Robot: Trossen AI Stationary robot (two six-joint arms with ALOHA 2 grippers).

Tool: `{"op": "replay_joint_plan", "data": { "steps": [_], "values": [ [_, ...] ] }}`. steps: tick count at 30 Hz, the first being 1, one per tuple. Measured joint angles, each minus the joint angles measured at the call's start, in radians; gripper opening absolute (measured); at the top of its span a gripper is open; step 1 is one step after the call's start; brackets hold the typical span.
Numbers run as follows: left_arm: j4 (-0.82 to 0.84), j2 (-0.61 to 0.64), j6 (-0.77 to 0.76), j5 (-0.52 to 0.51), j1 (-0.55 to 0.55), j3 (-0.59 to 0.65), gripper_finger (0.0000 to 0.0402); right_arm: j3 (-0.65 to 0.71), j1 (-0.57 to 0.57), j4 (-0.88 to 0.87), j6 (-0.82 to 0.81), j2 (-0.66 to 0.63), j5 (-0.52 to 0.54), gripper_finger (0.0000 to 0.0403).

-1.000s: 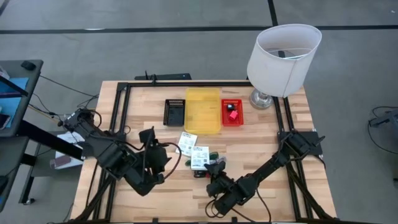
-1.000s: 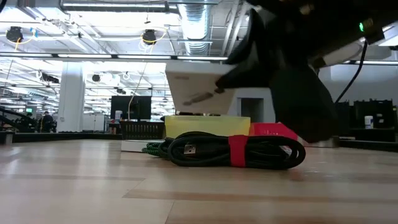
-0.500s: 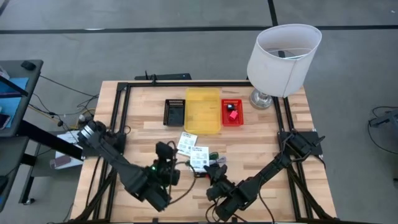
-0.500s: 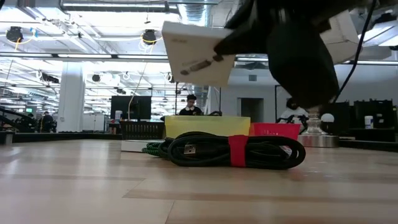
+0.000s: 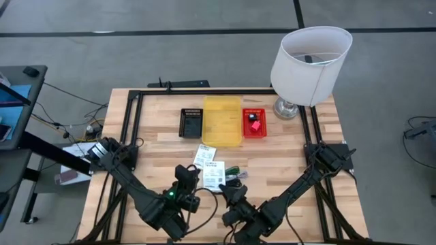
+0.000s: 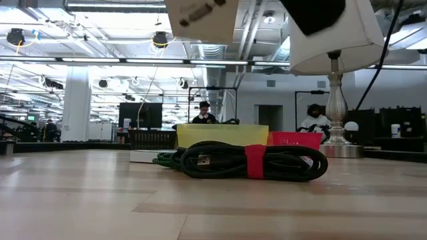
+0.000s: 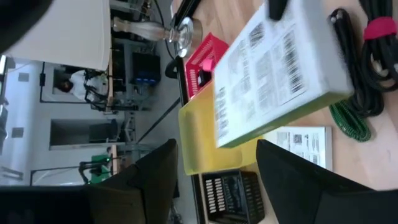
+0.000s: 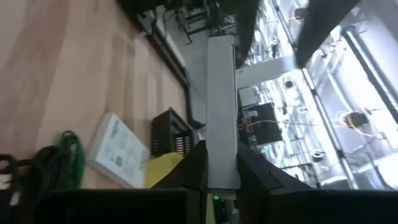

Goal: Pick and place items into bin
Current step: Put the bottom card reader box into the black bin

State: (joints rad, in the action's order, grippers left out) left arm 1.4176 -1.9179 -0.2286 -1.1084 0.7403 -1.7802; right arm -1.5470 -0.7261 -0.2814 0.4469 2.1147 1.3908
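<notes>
My right gripper is shut on a white labelled flat pack, which is raised above the table's near middle. It shows at the top of the low view as a white pack. My left gripper is open and hovers just left of that pack, touching nothing. A second white pack lies flat on the table. Beside it lie a black cable coil with a red tie and a green cable. A small red piece sits in the red bin. My right gripper pinches the white pack between its two fingers, one on each broad face, at the pack's near end. The fingers come slanting from the table's near right side. The pack is lifted clear of the table, label face up and tilted.
Three bins stand in a row at the far middle: black, yellow and red. A white-shaded lamp stands at the far right corner. A black frame borders the table. Bare wood lies at the near left and far left.
My right gripper has raised the white pack from just above the table to well over the cable coil, drawing slightly toward the near edge. My left arm has swung toward the near edge and rightward, ending close beside the raised pack.
</notes>
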Motion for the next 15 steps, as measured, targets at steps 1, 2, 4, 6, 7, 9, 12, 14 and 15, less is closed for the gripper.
{"op": "replay_joint_plan", "data": {
  "steps": [1, 2, 4, 6, 7, 9, 12, 14, 15],
  "values": [
    [-0.014, 0.0, 0.01, 0.0, 0.0, 0.0, 0.021, -0.008, 0.0, -0.001, 0.014, 0.0, 0.008, 0.0042],
    [-0.023, 0.0, 0.02, 0.0, 0.0, 0.0, 0.021, -0.015, 0.0, -0.001, 0.026, 0.0, 0.014, 0.0042],
    [-0.029, 0.0, 0.035, 0.0, 0.0, 0.0, 0.021, -0.025, 0.0, -0.002, 0.054, 0.0, 0.031, 0.0042],
    [-0.03, 0.0, 0.036, 0.0, 0.0, 0.0, 0.021, -0.037, 0.0, -0.002, 0.08, 0.0, 0.033, 0.0042],
    [-0.029, 0.0, 0.036, 0.0, 0.0, 0.0, 0.0209, -0.044, 0.0, -0.002, 0.089, 0.0, 0.033, 0.0042],
    [-0.029, 0.0, 0.036, 0.0, 0.0, 0.0, 0.021, -0.059, 0.0, -0.002, 0.112, 0.0, 0.033, 0.0042],
    [-0.034, 0.0, 0.044, 0.0, 0.0, 0.0, 0.021, -0.083, 0.002, -0.003, 0.149, 0.0, 0.034, 0.0042],
    [-0.05, 0.0, 0.057, 0.0, 0.0, 0.0, 0.021, -0.101, 0.002, -0.001, 0.171, 0.0, 0.033, 0.0042],
    [-0.054, 0.0, 0.062, 0.001, 0.0, 0.0, 0.021, -0.111, 0.004, -0.001, 0.181, 0.0, 0.033, 0.0042]
  ]
}}
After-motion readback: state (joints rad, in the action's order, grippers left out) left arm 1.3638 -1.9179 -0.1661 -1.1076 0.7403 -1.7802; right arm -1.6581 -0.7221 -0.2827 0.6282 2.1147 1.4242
